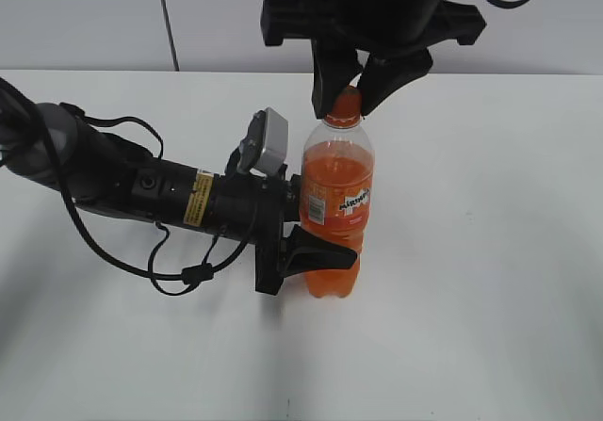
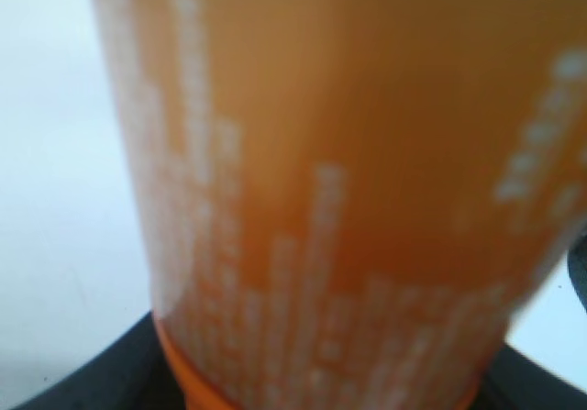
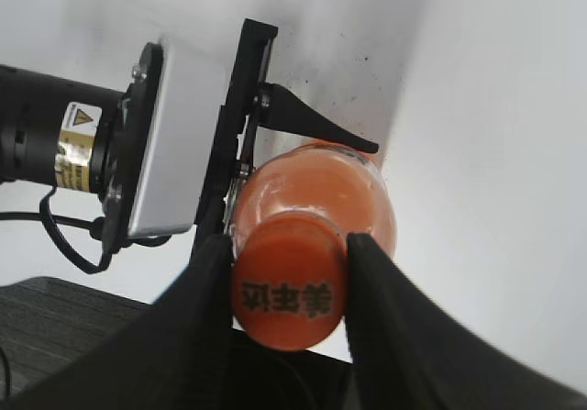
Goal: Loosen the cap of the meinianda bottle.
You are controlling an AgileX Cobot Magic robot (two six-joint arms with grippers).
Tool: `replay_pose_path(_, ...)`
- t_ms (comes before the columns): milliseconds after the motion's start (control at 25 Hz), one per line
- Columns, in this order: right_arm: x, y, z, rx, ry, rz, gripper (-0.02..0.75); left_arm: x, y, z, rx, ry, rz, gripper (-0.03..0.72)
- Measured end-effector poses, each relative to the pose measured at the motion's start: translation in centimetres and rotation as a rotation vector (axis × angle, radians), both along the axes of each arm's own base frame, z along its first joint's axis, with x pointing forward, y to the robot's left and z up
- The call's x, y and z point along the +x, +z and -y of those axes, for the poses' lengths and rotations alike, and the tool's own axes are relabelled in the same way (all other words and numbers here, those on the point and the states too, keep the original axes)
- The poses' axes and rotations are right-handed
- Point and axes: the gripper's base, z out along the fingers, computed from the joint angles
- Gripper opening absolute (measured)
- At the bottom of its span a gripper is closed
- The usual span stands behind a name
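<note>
1. White matte surface (image 1: 490, 251) under a pale wall, carrying the upright meinianda bottle (image 1: 336, 204) near the middle
2. Left end effector (image 1: 316, 251) reaching in sideways, clamped on the bottle's lower body, one dark finger wrapped across the front; label filling the left wrist view as an orange blur
3. Right end effector (image 3: 286, 286) descending from above, clamped on the cap (image 3: 289, 295), black fingers pressed to both sides of it
4. Step in hand, by judgement: cap gripped, bottle braced, twist about to begin or under way
5. Next move likely calling for a wrist rotation about the bottle's axis, with the lower grip firm enough to stop the body turning
6. Clear thin plastic, orange drink, glossy wrap label, ridged base; small round cap with printed characters on top
</note>
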Motion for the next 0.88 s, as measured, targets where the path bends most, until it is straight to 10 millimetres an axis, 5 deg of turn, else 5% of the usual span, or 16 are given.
replay_pose_path(880, -0.16, 0.02, -0.18, -0.208, 1.137, 0.285, 0.274, -0.11, -0.01, -0.04, 0.001, -0.019, 0.012, 0.400)
